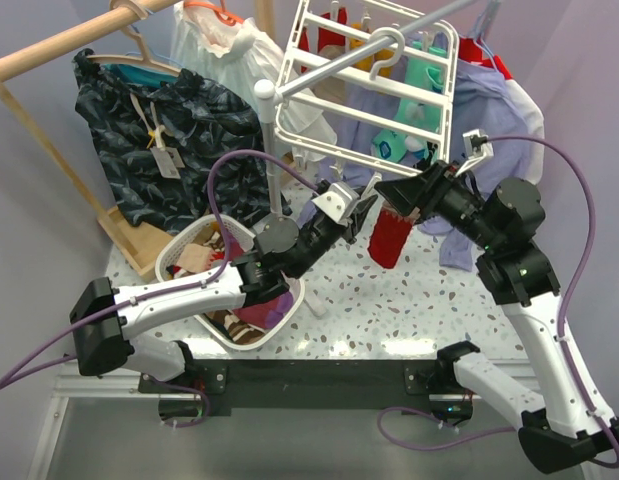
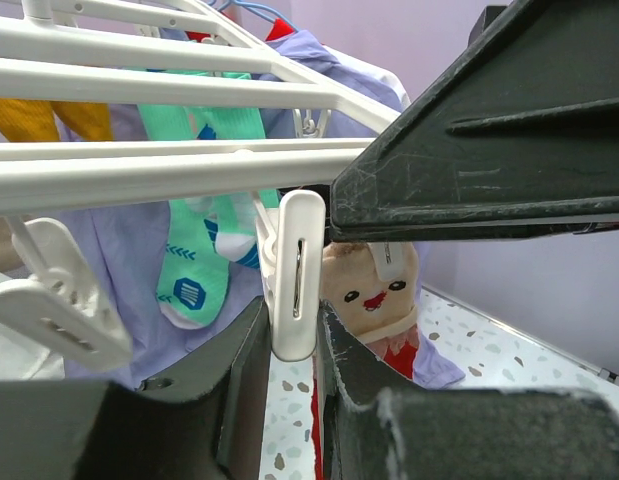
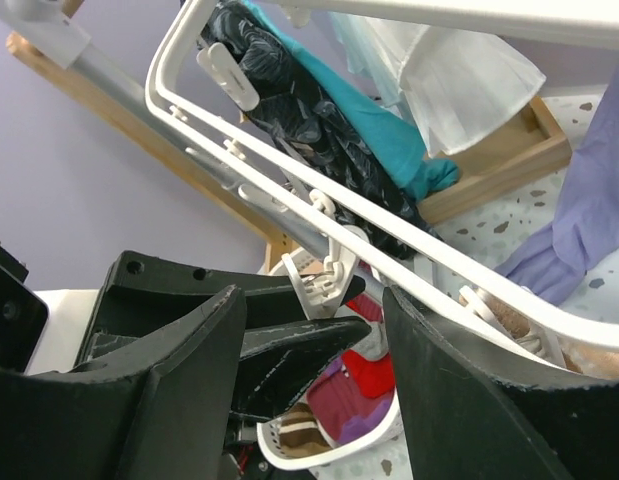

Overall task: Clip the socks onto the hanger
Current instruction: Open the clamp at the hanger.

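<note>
Hanger (image 1: 334,148), a white grid frame, hangs by its curved hook from a grey rail above the speckled table (image 1: 389,310). Its grid faces the overhead camera, its long axis runs from far to near, and its near edge is towards the arms.

Both arms reach up to that near edge. The left gripper (image 1: 367,205) comes in from the lower left. Its fingers (image 2: 244,380) are drawn close, one against each side of a white clip (image 2: 299,270) that hangs upright from a frame bar, with nothing else between them. The right gripper (image 1: 404,190) points left towards it from the other side. Its fingers (image 3: 179,370) are spread wide and hold nothing, and the left gripper and the clip show in the gap beyond them.

One red sock (image 1: 391,238) hangs under the same edge with its long axis vertical, the tan cuff up and the toe down. It lies just below the right gripper's fingers and just right of the left gripper, behind the gripped clip in the left wrist view. A small white piece lies over the top of the cuff, but I cannot tell whether it is a clip holding the sock.

Teal socks (image 2: 189,270) hang farther back under the frame.
</note>
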